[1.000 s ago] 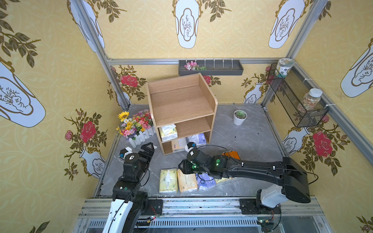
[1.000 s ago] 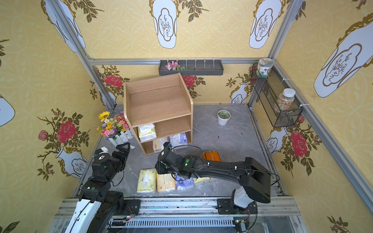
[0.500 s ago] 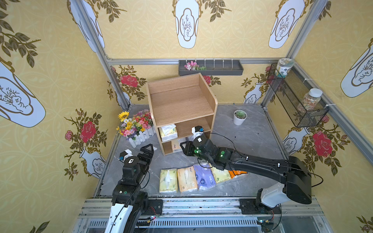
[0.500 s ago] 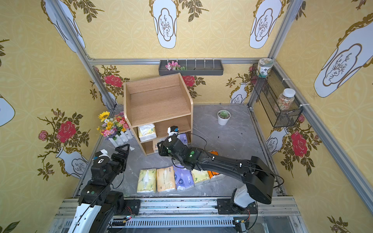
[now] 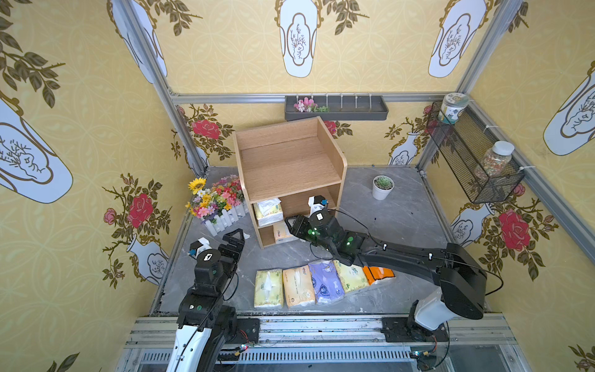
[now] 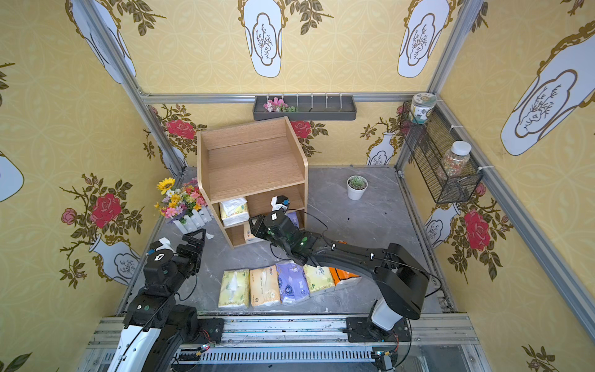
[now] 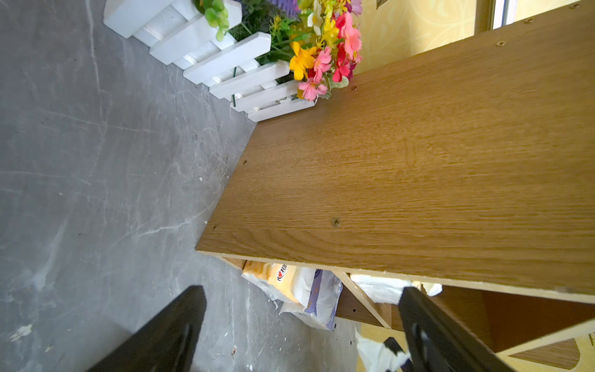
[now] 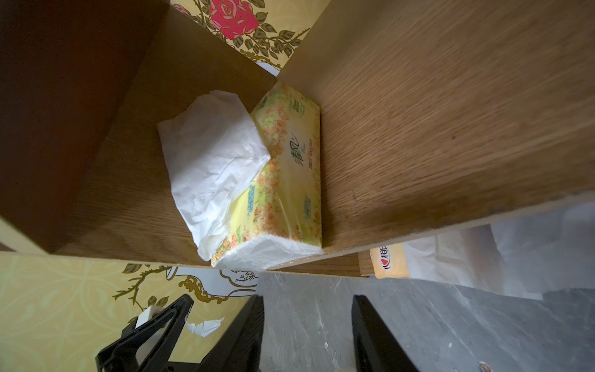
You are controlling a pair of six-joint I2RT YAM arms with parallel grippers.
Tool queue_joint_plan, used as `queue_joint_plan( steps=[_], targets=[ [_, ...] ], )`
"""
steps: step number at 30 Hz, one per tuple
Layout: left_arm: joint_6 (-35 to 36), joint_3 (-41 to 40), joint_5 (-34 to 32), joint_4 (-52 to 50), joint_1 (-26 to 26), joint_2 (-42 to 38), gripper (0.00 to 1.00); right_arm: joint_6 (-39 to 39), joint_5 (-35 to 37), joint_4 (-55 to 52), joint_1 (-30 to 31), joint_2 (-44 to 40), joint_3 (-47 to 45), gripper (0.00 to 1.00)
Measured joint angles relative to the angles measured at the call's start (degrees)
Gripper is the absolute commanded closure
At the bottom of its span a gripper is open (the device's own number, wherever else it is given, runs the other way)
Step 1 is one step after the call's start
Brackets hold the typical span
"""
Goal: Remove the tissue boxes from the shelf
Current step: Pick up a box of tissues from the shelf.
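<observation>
Marbled grey floor (image 5: 396, 222), wood-grain shelf (image 5: 289, 167), crinkly tissue boxes (image 5: 325, 282)

Grey tabletop (image 5: 396, 222): shelf (image 5: 289, 167), row of five tissue boxes (image 5: 325, 283), flowers (image 5: 215, 199), potted succulent (image 5: 382, 187).

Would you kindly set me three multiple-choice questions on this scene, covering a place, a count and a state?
1. The yellow pack topped with crumpled tissue lies on which tier of the shelf? A bottom; B top; C middle.
2. How many tissue packs form the row on the table? A five; B three; C seven.
3. The jaws of the right gripper are: A shut on a pack; B apart, empty; C shut on the shelf.
Answers: C, it sits below the top board, above the bottom compartment; A, yellow, cream, lavender, yellow, orange; B, bare table shows between them.
</observation>
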Motion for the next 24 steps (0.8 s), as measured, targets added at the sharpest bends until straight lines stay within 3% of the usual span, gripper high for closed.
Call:
queue_joint_plan(
  steps=[24],
  targets=[
    [-0.59, 0.39, 0.22, 0.0, 0.0, 0.59, 0.01, 5.77, -7.74, 9.33, -3.93, 5.68, 1.62, 0.5]
  ],
)
